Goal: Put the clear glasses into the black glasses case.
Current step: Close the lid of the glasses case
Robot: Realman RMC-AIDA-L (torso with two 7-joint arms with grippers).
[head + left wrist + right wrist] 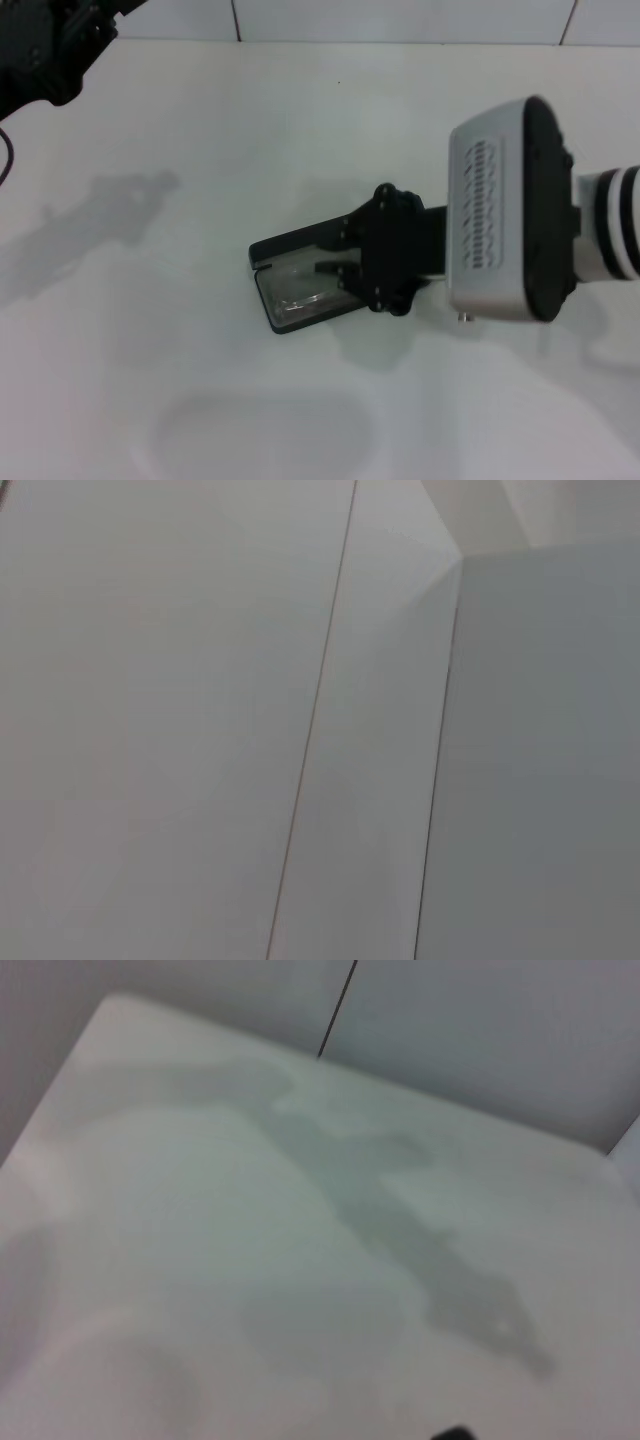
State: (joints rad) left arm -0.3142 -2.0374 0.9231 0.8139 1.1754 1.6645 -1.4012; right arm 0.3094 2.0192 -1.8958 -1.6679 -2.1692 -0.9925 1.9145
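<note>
The black glasses case (296, 241) lies open on the white table (180, 330) in the head view, its lid folded back toward the far side. The clear glasses (303, 293) rest in the grey-lined lower half. My right gripper (335, 252) hangs just over the case's right end. It is open, with one finger above the lid and the other finger above the glasses. My left gripper (55, 50) is parked at the far left corner, away from the case. Neither wrist view shows the case or the glasses.
A tiled wall (400, 18) runs along the table's far edge. A faint oval mark (260, 435) shows on the table near the front. A thin cable (6, 150) hangs at the left edge. The right wrist view shows table surface (200, 1260), shadows and the wall behind.
</note>
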